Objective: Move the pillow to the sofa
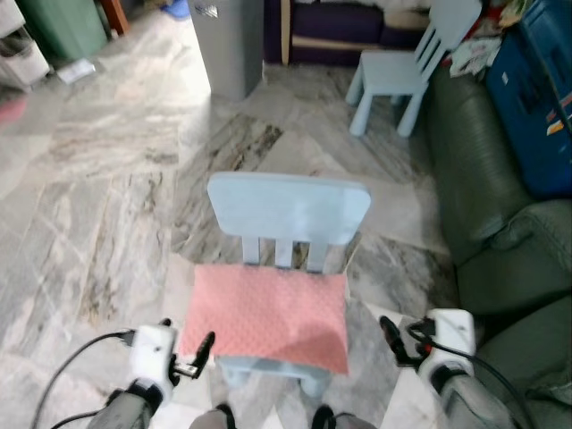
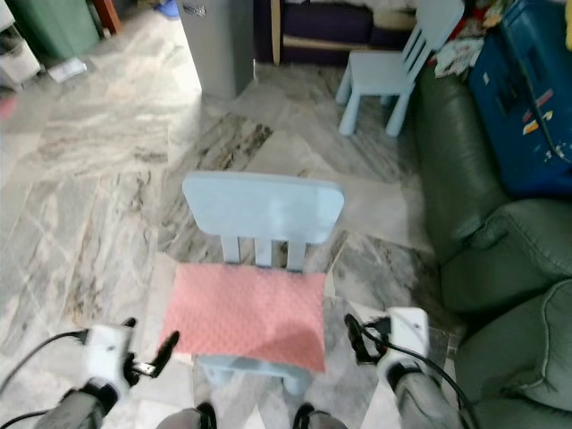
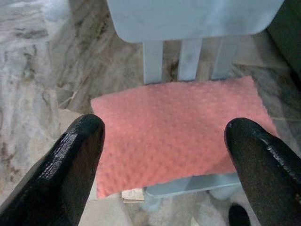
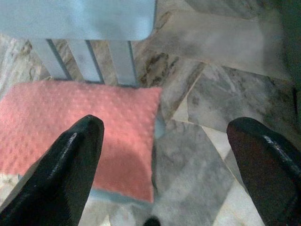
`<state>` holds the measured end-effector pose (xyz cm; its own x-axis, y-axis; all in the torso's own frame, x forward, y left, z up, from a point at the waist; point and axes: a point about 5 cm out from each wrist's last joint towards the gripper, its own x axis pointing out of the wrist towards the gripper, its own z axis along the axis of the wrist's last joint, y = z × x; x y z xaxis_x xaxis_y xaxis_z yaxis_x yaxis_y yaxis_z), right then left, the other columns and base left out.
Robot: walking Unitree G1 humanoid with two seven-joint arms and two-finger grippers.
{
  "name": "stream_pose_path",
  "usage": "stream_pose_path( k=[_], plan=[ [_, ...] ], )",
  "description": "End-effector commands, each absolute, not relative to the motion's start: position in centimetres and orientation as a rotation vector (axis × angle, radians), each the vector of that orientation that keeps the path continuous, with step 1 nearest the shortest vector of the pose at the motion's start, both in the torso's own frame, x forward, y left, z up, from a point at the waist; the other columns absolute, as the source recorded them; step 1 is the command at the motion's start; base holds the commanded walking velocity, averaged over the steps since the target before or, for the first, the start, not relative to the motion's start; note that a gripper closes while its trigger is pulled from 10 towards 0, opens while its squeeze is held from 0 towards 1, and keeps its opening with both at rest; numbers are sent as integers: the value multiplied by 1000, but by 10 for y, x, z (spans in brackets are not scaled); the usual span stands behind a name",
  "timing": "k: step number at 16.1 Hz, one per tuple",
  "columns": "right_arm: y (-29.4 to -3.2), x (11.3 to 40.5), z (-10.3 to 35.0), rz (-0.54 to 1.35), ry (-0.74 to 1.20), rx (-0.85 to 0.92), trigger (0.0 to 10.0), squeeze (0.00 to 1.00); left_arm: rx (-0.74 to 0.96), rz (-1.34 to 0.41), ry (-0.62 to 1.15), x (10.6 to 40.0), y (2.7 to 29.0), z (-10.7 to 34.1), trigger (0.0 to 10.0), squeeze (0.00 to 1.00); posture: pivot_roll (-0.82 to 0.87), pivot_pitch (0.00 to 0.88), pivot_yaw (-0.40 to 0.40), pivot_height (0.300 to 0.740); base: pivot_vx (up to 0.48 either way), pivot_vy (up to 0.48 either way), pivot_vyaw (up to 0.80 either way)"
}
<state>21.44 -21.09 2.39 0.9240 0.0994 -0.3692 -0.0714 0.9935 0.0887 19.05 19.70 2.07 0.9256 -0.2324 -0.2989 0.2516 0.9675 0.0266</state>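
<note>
At the lower edge of the head views, the left gripper (image 1: 192,356) sits at lower left and the right gripper (image 1: 393,340) at lower right, each hovering just off a front corner of the seat. Both wrist views show each pair of black fingers (image 3: 70,160) spread wide apart with nothing between them.

Between the grippers, in the lower centre, a pink dimpled pillow (image 1: 268,313) lies flat on the seat of a small pale-blue child's chair (image 1: 288,207), covering nearly all of it; the chair's slatted back rises just beyond the pillow. The chair stands on a grey marble floor (image 1: 107,179).

Along the right edge runs a dark green sofa (image 1: 500,232), near the chair but not touching it, with a blue box (image 1: 536,98) on it at the upper right. Farther off, at top centre-right, stands a second pale-blue chair (image 1: 402,63), and a grey bin (image 1: 228,40) stands at top centre.
</note>
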Motion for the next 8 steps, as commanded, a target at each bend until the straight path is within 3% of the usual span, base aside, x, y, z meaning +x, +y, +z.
stream_pose_path(
  k=[1,8],
  plan=[
    [-211,210,28,104,393,69,10000,0,52,-234,310,187,200,24,10000,0,2,255,-12,740,0,0,0],
    [-204,199,39,134,449,77,10000,0,29,-223,364,178,195,33,10000,0,0,266,-14,740,0,0,0]
  ],
)
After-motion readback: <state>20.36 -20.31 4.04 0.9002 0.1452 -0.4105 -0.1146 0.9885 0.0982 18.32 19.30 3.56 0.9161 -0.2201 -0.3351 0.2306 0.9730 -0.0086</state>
